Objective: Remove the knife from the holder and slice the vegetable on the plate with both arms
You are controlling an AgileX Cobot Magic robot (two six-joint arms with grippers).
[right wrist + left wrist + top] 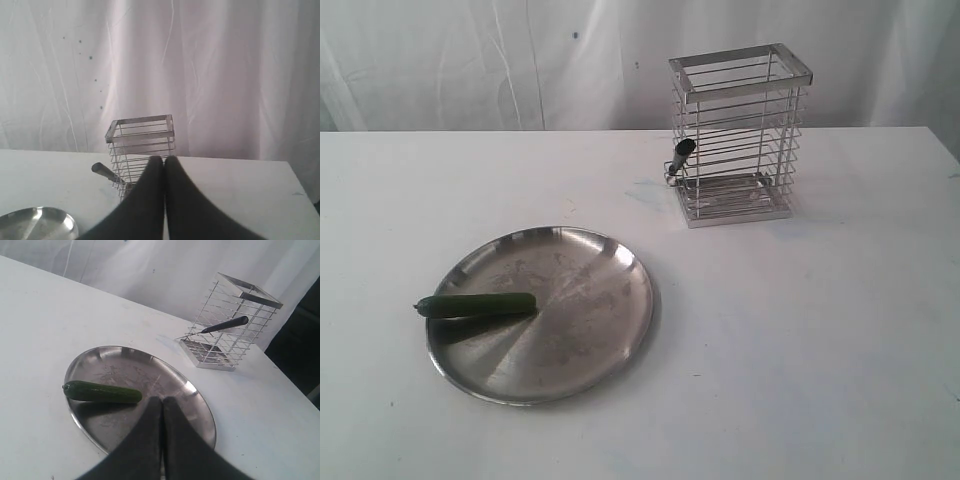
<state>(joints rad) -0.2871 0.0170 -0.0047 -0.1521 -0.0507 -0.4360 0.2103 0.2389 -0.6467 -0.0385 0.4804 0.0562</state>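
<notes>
From my station, the left pincer [161, 405] sits nearest in its wrist view, its two dark fingers pressed together with only a thin seam between them and nothing held. It is held short of the near edge of the plate [195, 410]. The right pincer [163, 165] looks the same in its own wrist view: fingers closed against each other, empty, pointing toward the holder [142, 131]. I see neither arm in the exterior view.

On the white worktop [800, 330], the plate [600, 300] lies nearest the exterior camera, left of centre, flat and shiny with a scuffed middle. The vegetable [478, 305] lies on its left part, lengthwise across, one tip just reaching the left rim, and it throws a dark shadow on the metal. In the left wrist view the vegetable [102, 392] looks whole and dark green.

Farther back and to the right, well apart from the plate, the holder [740, 135] stands upright on the worktop near the white curtain [470, 60]. The knife [682, 152] is in it, tilted, its black handle poking out through the wires on the side facing the plate. In the left wrist view the knife [225, 325] slants through the cage, handle high and blade low toward the base.
</notes>
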